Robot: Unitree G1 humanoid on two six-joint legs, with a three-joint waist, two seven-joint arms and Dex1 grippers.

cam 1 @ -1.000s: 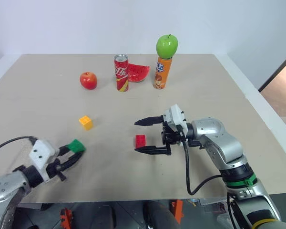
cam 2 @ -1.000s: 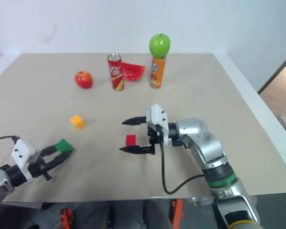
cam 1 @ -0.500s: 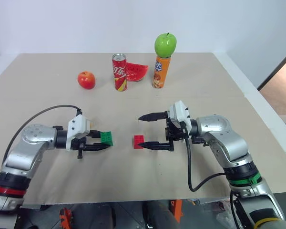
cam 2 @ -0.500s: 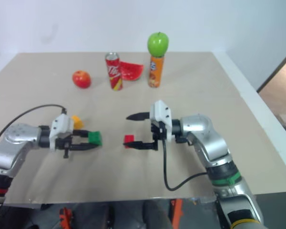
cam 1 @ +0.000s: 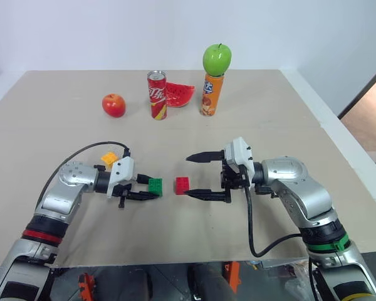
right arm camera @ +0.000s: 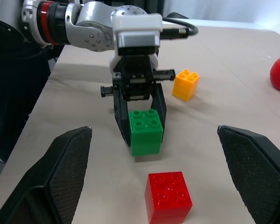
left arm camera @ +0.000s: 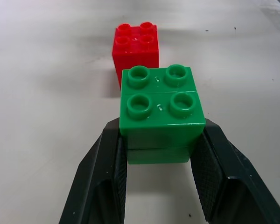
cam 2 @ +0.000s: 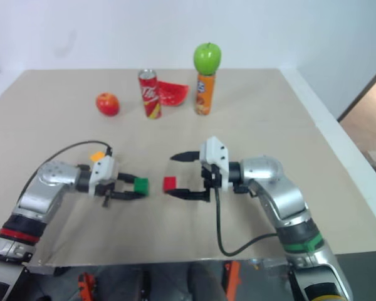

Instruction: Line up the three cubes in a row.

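My left gripper (cam 1: 152, 187) is shut on the green cube (cam 1: 155, 185), its black fingers (left arm camera: 109, 172) clamping the cube's two sides low over the table. The red cube (cam 1: 182, 185) lies on the table just right of the green one, a small gap between them. My right gripper (cam 1: 191, 176) stands open, pointing left, with the red cube near its fingertips and untouched. The yellow-orange cube (cam 1: 108, 158) sits farther left and back, beside my left forearm. In the right wrist view the green cube (right arm camera: 145, 130), red cube (right arm camera: 169, 196) and yellow-orange cube (right arm camera: 186, 84) all show.
Along the back of the tan table (cam 1: 269, 125) stand a red apple (cam 1: 114, 105), a red cola can (cam 1: 158, 95), a watermelon slice (cam 1: 180, 95) and an orange bottle (cam 1: 210, 95) with a green apple (cam 1: 217, 59) on top. The table's front edge runs close below both arms.
My left gripper has carried the green cube from the front left to just beside the red cube. The right gripper has stayed open in the same place.
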